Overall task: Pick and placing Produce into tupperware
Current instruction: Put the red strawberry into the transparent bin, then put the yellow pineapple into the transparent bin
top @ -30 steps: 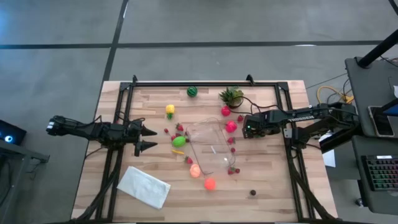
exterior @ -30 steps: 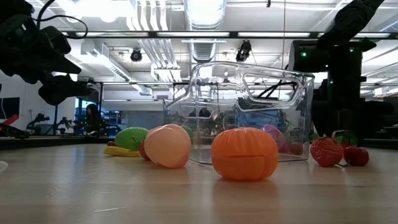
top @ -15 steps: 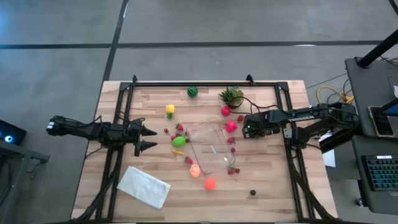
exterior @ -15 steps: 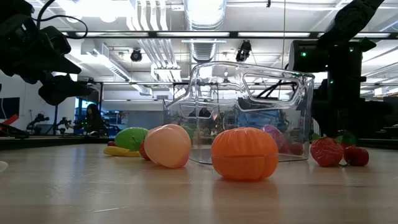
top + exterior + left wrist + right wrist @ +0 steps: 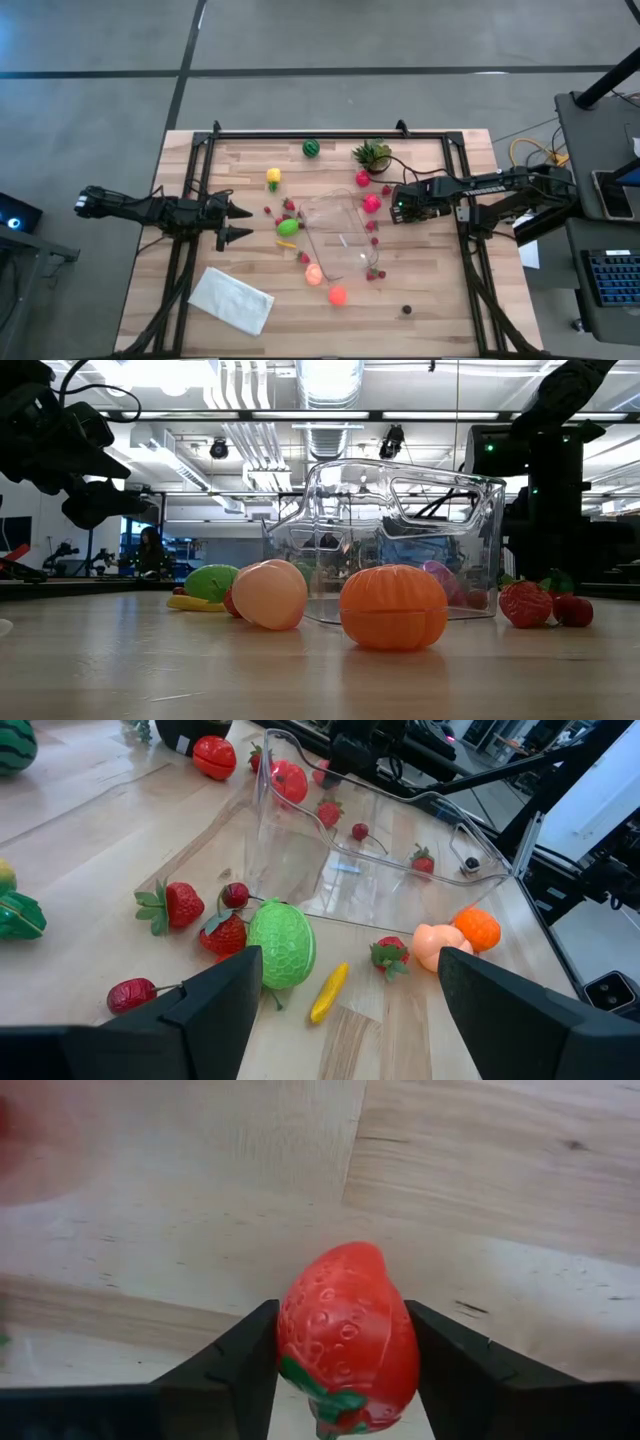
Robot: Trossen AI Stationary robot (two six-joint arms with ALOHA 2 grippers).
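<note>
R tool (image 5: pixel 338 1370) clamped on strawberry (image 5: pixel 346 1338) nr tupperware (image 5: pixel 340 238) | L tool (image 5: pixel 343 1010) open, idle table left

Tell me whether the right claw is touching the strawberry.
Touching. The right wrist view shows the right claw with both fingers pressed against the sides of the strawberry, no gap visible.

A white folded cloth (image 5: pixel 231 299) lies at the near left corner of my tabletop (image 5: pixel 440 310). A small spiky green potted plant (image 5: pixel 372 154) stands near the far edge. A tiny dark thing (image 5: pixel 406 310) sits alone on the near right boards. Beyond the right edge I see a keyboard (image 5: pixel 610 283) on a desk and yellow cables (image 5: pixel 530 150).
</note>
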